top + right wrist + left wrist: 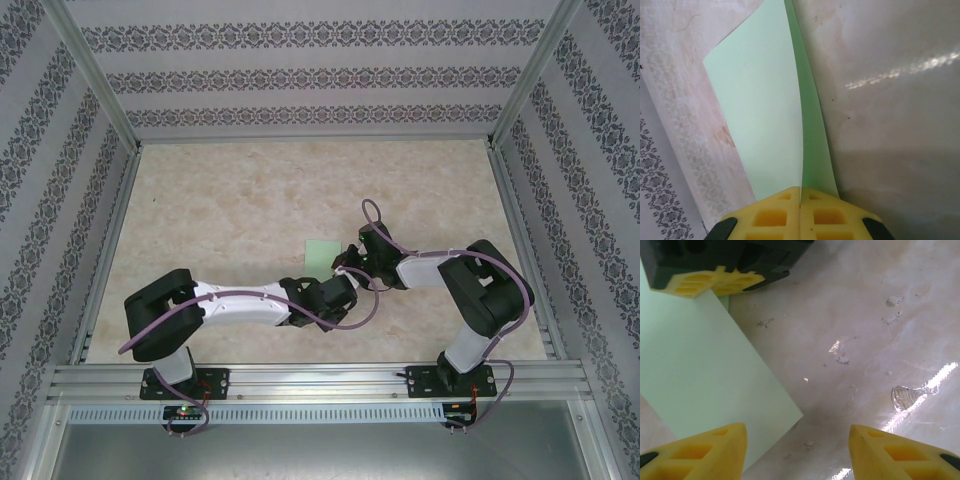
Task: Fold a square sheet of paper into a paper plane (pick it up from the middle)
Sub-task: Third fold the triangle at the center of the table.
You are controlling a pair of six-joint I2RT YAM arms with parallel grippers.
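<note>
Right tool (800, 192) tight on sheet (760, 100) crease, clearest from its wrist

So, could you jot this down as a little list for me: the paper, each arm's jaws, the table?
paper: one pale green sheet, near the middle of the table
paper shape: bent into two layers where it is gripped; no plane shape yet
right jaws: shut, pinching the paper's edge
left jaws: open, gripping nothing, over a corner of the paper
table: beige marbled top, glossy, with small scuffs
</note>
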